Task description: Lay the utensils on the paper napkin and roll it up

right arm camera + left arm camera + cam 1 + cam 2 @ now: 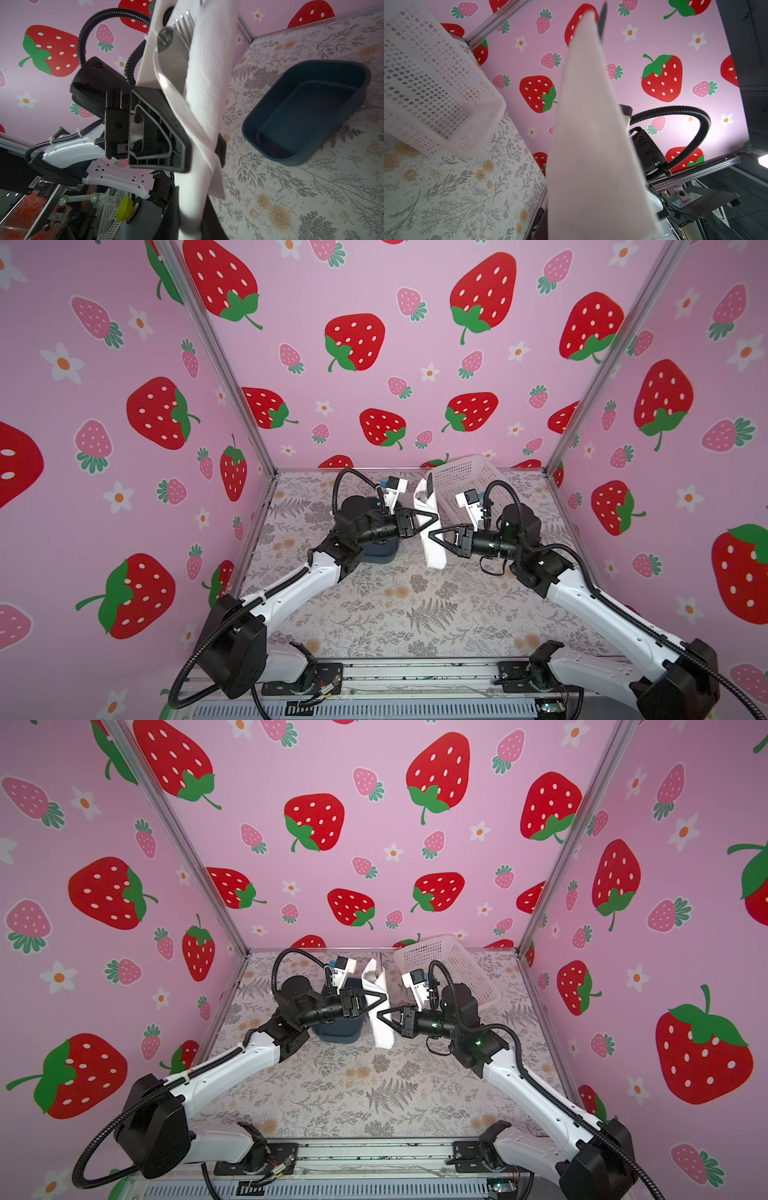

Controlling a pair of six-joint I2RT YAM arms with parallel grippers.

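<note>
**Wrapped utensils held between two tools.** The paper napkin is shown rolled into a slim white tube around the utensils. In both top views it is held near 12 o'clock from the middle of the counter, with its long axis running roughly from 12 to 6 o'clock. Whether its lower end touches the counter cannot be told.

At the open upper end of the roll, the tines of the fork and the bowl of the spoon are exposed in the right wrist view. A dark knife blade also sticks out; the rest of the metal is covered by paper.

The left tool is brought in from 9 o'clock. Its jaws are narrowed onto the roll, with one finger seen on each side of the paper. The right tool is brought in from 3 o'clock, just below the left one. Its jaws are likewise closed narrowly on the napkin.

Two containers are set on the counter:
- **Blue tub**: it is placed at 9 o'clock from the roll and partly hidden by the left arm in the top views. Only its bare dark floor is shown inside.
- **White perforated basket**: it stands upright near the back wall at 1 o'clock from the roll. Its contents cannot be judged.
</note>
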